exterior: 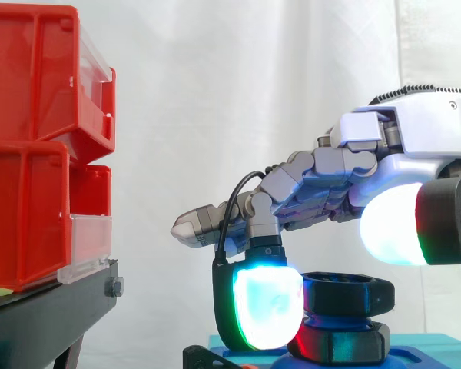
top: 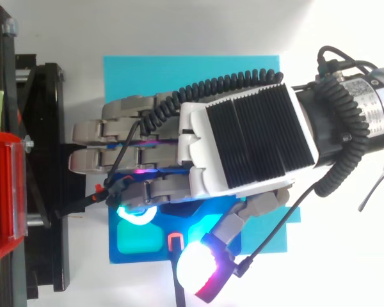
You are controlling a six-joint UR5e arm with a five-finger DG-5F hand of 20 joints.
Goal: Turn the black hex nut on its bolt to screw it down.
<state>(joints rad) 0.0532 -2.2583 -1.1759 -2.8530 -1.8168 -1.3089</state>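
Note:
The black hex nut (exterior: 347,294) sits on its bolt above a second black part (exterior: 342,342) on the blue base (exterior: 419,357). My hand (exterior: 346,173) reaches in from the right, just above the nut. Most fingers stretch straight to the left. One finger is bent down, and its cyan-white pad (exterior: 266,306) rests against the nut's left side. The thumb pad (exterior: 399,227), white and red, hangs above and right of the nut, apart from it. From above, my hand (top: 240,137) covers the nut, with the bent finger's pad (top: 136,214) and the thumb pad (top: 197,272) over the blue base (top: 136,246).
Red bins (exterior: 38,146) are stacked on a black stand (exterior: 54,315) to the left, close to my straight fingertips (exterior: 190,227). The blue base lies on a cyan mat (top: 179,70) on the white table.

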